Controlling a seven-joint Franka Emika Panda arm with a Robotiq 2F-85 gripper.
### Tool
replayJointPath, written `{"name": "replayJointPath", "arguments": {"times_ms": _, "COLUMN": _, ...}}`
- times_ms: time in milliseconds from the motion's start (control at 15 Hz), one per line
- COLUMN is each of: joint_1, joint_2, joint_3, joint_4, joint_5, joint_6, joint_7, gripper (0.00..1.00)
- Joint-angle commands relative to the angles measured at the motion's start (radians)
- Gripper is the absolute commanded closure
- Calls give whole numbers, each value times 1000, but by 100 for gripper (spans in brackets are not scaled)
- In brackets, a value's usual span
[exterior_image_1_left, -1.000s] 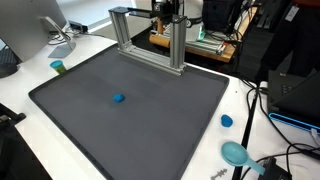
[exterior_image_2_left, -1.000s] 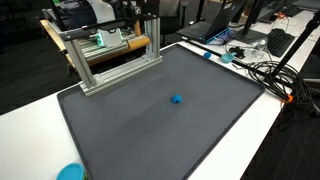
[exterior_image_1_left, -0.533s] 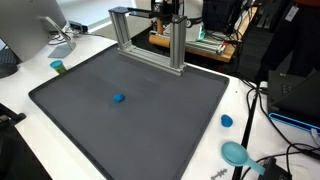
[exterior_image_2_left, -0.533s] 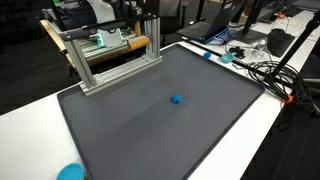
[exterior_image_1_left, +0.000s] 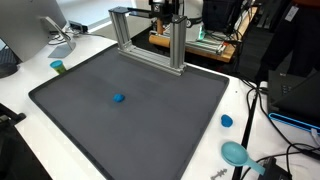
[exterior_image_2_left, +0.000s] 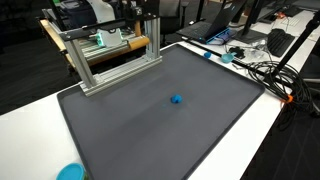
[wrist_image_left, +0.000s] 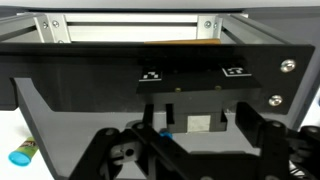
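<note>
A small blue object lies near the middle of a dark grey mat on a white table. It shows in both exterior views and, partly behind a finger, in the wrist view. My gripper hangs high at the back, above an aluminium frame, far from the blue object. In the wrist view its dark fingers stand wide apart with a black block between them. The gripper is open.
The aluminium frame stands along the mat's back edge. A teal cup shows in the wrist view too. A blue cap and a teal disc lie off the mat. Cables lie beside it.
</note>
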Motion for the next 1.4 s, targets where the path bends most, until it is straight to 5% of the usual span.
{"name": "replayJointPath", "arguments": {"times_ms": 0, "joint_1": 13, "joint_2": -5, "joint_3": -26, "joint_4": 2, "joint_5": -14, "joint_6": -9, "joint_7": -45, "gripper": 31}}
{"name": "replayJointPath", "arguments": {"times_ms": 133, "joint_1": 14, "joint_2": -4, "joint_3": -31, "joint_4": 2, "joint_5": -14, "joint_6": -6, "joint_7": -61, "gripper": 39}}
{"name": "replayJointPath", "arguments": {"times_ms": 600, "joint_1": 2, "joint_2": -8, "joint_3": -20, "joint_4": 2, "joint_5": -31, "joint_6": -17, "joint_7": -50, "gripper": 25}}
{"name": "replayJointPath", "arguments": {"times_ms": 933, "joint_1": 8, "joint_2": -5, "joint_3": -26, "joint_4": 2, "joint_5": -25, "joint_6": -37, "joint_7": -49, "gripper": 36}}
{"name": "replayJointPath", "arguments": {"times_ms": 1333, "joint_1": 6, "joint_2": 7, "joint_3": -20, "joint_4": 2, "joint_5": -10, "joint_6": -42, "joint_7": -10, "gripper": 33}}
